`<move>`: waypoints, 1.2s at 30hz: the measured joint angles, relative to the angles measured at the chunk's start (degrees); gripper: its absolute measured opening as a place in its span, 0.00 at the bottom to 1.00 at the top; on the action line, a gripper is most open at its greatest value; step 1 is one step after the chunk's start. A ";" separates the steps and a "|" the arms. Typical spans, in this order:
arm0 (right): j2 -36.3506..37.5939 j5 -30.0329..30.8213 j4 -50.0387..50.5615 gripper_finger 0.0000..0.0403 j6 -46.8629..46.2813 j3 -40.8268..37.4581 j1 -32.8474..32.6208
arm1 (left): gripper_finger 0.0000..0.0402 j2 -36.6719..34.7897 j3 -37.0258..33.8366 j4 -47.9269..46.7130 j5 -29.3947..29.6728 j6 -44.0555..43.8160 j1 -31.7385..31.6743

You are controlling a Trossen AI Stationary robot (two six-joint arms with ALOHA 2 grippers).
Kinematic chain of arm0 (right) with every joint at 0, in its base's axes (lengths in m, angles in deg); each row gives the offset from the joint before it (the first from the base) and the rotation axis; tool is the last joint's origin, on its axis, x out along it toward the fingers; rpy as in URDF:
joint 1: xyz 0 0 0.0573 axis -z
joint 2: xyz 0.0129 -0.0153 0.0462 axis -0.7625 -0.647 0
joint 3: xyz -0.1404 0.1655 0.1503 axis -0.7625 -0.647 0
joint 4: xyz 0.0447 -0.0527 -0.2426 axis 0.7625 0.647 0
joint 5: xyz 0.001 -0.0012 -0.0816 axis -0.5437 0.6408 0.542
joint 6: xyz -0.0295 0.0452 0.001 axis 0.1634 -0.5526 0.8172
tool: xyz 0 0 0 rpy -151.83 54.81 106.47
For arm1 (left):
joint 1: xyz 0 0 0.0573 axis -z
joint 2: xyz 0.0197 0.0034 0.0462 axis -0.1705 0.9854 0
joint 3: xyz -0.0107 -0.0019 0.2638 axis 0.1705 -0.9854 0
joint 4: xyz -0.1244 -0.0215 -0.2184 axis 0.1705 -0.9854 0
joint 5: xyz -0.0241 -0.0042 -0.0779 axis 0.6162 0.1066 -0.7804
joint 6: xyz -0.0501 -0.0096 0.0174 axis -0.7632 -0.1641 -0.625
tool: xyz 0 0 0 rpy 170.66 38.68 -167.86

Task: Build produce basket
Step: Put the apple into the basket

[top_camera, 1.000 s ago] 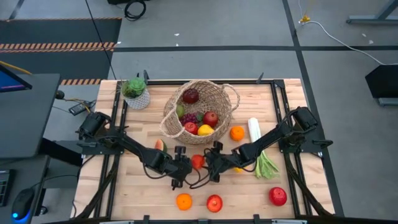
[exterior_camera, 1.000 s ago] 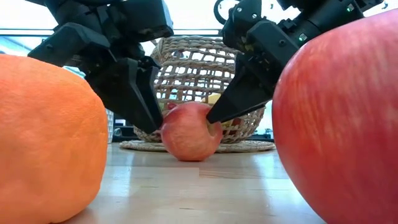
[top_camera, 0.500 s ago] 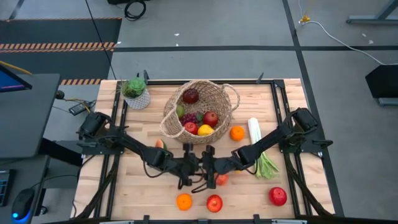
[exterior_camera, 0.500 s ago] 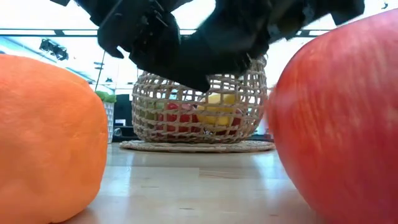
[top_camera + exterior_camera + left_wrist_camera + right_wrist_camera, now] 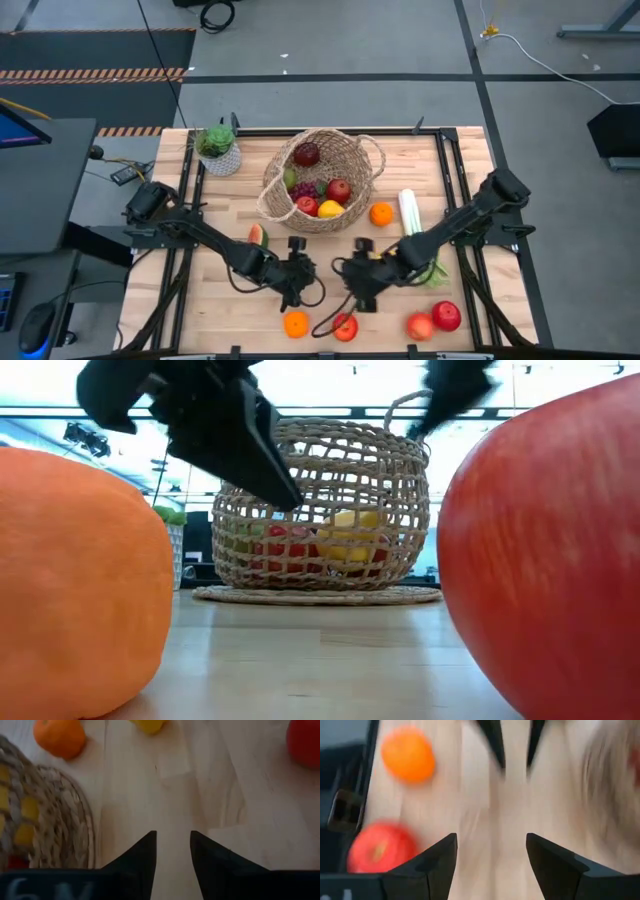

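Fruit lies loose, so the step as I judge it is picking one more piece for the basket [image 5: 322, 150]

High view: the basket sits at upper centre, already part filled. My left gripper [image 5: 300, 280] and right gripper [image 5: 357, 290] hang below it at lower centre, near each other, both empty. An orange [image 5: 295, 324] and an apple [image 5: 345, 326] lie just below them at the bottom edge. To do this well I would give each arm one fruit, spread the jaws past its widest part, come straight down and close low on its sides so it cannot roll off

Low view: the orange fills the left and the apple the right, with the basket standing upright between them farther back. Here I see the fruit inside through the weave

Left wrist view: my left jaws stand a little apart over bare wood, nothing between them. The basket's edge is at left, a lemon [image 5: 148, 724] at the top

Right wrist view: my right jaws gape wide and empty. This settles what the high view cannot
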 joint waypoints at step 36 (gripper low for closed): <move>2.05 8.05 -29.37 0.61 -20.67 -21.88 -18.77 | 0.51 1.01 -0.17 13.13 -4.28 -6.28 10.43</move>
